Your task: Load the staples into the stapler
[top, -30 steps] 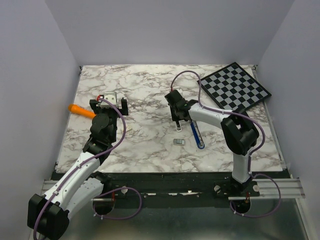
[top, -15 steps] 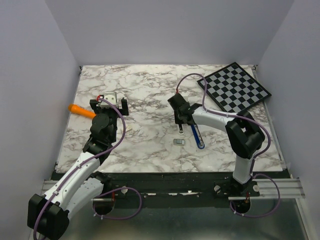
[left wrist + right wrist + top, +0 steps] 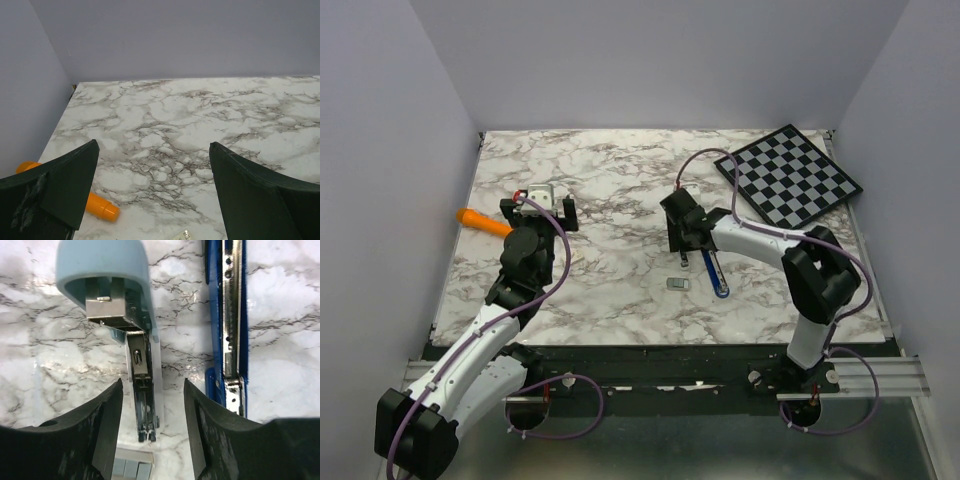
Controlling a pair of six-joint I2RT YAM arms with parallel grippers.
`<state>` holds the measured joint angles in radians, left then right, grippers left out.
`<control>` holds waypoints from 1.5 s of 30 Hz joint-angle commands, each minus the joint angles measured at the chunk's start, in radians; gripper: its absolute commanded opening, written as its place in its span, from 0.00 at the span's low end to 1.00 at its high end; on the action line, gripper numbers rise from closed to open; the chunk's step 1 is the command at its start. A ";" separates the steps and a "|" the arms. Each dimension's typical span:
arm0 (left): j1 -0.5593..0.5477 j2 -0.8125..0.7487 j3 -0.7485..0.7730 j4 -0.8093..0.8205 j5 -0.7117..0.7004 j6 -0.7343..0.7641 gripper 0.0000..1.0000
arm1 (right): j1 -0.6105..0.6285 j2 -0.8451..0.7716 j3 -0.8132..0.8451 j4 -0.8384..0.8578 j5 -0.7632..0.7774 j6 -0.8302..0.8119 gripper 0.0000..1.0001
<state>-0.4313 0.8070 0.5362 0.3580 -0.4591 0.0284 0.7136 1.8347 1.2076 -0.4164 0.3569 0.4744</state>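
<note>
Staples (image 3: 131, 469) lie on the bench (image 3: 50, 340) just off the free end of the metal channel of the stapler (image 3: 142, 365), in line with its long axis. Right claw (image 3: 152, 405), partly open and holding nothing, straddles that channel, nearest them. Left claw (image 3: 153, 165), wide open and empty, hangs well left of the stapler, bare bench between.

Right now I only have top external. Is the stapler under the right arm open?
Observer: Yes. Right wrist shows the stapler with its light blue top swung clear of its pale base.
Operator: Loaded?
Observer: No. The staples lie on the table, several grey blocks side by side.
Operator: Channel clear?
Observer: The base's metal channel looks bare along the stretch in view.
</note>
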 commanded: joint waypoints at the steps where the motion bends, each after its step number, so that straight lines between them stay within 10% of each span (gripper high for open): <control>1: 0.002 -0.022 0.013 0.004 0.019 -0.021 0.99 | 0.000 -0.127 -0.011 -0.051 -0.002 0.012 0.59; 45: -0.003 -0.046 0.022 -0.011 0.033 -0.064 0.99 | 0.141 -0.155 -0.066 -0.154 -0.337 -0.034 0.58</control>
<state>-0.4324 0.7757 0.5362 0.3565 -0.4484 -0.0032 0.8497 1.7554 1.1355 -0.5243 0.0288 0.4374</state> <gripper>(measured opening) 0.991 0.586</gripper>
